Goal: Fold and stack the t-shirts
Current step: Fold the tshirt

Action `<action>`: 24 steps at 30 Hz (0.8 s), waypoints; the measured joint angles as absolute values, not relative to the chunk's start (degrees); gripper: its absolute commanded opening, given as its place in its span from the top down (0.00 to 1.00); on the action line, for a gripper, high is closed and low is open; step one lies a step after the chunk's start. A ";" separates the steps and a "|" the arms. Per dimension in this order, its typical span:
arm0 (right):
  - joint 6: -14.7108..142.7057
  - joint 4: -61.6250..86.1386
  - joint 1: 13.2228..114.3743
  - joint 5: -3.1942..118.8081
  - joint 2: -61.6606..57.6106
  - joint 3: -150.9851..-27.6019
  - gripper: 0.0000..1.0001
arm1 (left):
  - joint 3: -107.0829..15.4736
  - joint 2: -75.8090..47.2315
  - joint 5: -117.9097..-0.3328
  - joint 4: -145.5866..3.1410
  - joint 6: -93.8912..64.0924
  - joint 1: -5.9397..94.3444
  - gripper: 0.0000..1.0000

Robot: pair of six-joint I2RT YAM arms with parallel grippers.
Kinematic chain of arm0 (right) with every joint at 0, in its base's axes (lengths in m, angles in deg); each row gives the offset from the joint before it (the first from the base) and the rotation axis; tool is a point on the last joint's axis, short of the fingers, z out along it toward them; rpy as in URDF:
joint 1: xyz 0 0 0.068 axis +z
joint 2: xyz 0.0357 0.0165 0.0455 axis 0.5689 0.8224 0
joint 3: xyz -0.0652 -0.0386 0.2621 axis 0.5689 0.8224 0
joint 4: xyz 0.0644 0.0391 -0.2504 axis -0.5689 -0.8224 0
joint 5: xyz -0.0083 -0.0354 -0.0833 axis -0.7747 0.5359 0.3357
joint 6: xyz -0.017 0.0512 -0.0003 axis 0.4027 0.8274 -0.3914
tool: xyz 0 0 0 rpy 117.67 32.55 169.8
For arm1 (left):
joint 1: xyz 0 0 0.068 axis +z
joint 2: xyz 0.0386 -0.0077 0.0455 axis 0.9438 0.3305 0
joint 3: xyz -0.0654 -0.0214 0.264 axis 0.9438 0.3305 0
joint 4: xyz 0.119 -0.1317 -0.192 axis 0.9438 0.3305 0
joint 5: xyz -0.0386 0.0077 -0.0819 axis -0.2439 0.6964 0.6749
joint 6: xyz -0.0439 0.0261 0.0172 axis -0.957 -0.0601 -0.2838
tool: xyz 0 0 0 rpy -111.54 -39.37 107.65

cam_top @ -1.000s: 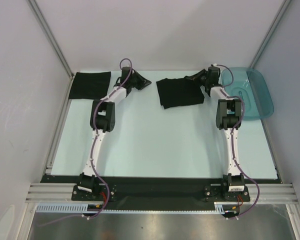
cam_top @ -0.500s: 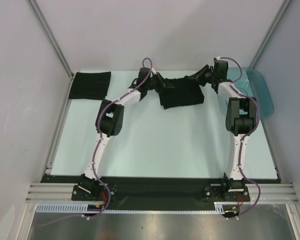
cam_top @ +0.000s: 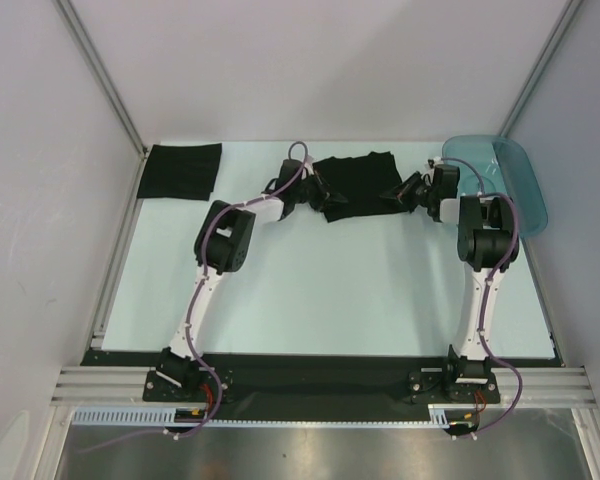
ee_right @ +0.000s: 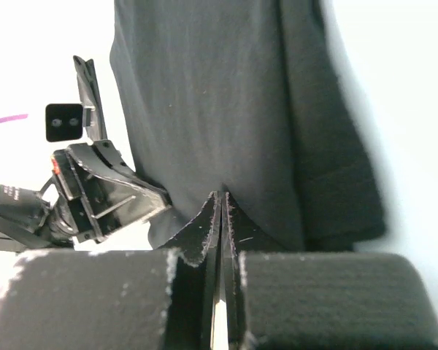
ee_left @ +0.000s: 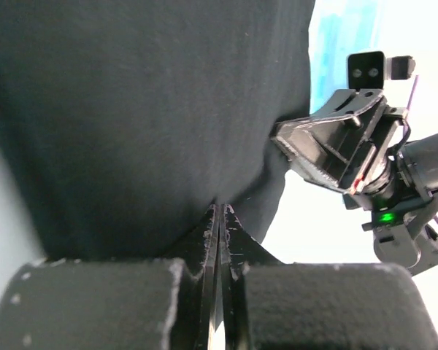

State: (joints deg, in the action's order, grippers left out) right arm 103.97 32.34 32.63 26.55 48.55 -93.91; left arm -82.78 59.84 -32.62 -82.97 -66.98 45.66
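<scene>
A black t-shirt (cam_top: 355,182) lies at the back middle of the pale table. My left gripper (cam_top: 318,193) is at its near left edge and my right gripper (cam_top: 392,194) at its near right edge. In the left wrist view the left gripper (ee_left: 219,209) has its jaws pressed together on the cloth (ee_left: 146,109). In the right wrist view the right gripper (ee_right: 220,195) is likewise shut on the cloth (ee_right: 219,95). A second black t-shirt (cam_top: 182,171) lies folded flat at the back left corner.
A translucent teal tray (cam_top: 515,190) stands at the back right, close behind the right arm. Grey walls and metal posts close off the back and sides. The other gripper shows in the left wrist view (ee_left: 336,146) and in the right wrist view (ee_right: 95,189).
Both grippers moved from the shirt's far side toward the near side and came closer together, drawing cloth with them. The shirt's outline changed. The folded shirt at the back left has not moved.
</scene>
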 measured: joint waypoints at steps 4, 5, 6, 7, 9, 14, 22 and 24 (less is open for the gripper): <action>102.59 30.37 32.43 26.12 48.35 -95.11 1.00 | -82.34 57.57 -33.23 -77.87 -62.28 46.74 0.93; 102.39 29.78 32.67 26.09 48.02 -95.35 1.00 | -81.90 56.87 -33.32 -76.98 -61.43 46.80 0.93; 102.31 29.26 33.13 26.07 47.54 -95.46 1.00 | -81.07 56.12 -33.52 -76.67 -60.88 46.87 0.93; 102.20 28.75 33.68 26.05 46.89 -95.48 1.00 | -79.85 55.16 -33.62 -76.41 -60.60 46.82 0.92; 102.42 28.40 35.12 25.88 45.42 -95.48 1.00 | -77.53 53.37 -33.47 -76.67 -60.57 46.23 0.92; 104.23 31.00 38.97 24.11 43.06 -95.44 1.00 | -75.81 52.30 -32.09 -79.60 -61.34 42.91 0.92; 103.84 31.97 38.29 23.47 43.94 -90.24 1.00 | -66.43 51.49 -29.95 -84.95 -66.04 43.28 0.95; 102.46 30.61 37.28 24.15 44.59 -88.51 1.00 | -64.86 50.44 -29.87 -85.00 -66.23 44.75 0.95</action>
State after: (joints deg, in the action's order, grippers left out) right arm 102.46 30.61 37.28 24.15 44.59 -88.51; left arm -64.86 50.44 -29.87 -85.00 -66.23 44.75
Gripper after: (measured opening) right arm 0.009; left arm 0.056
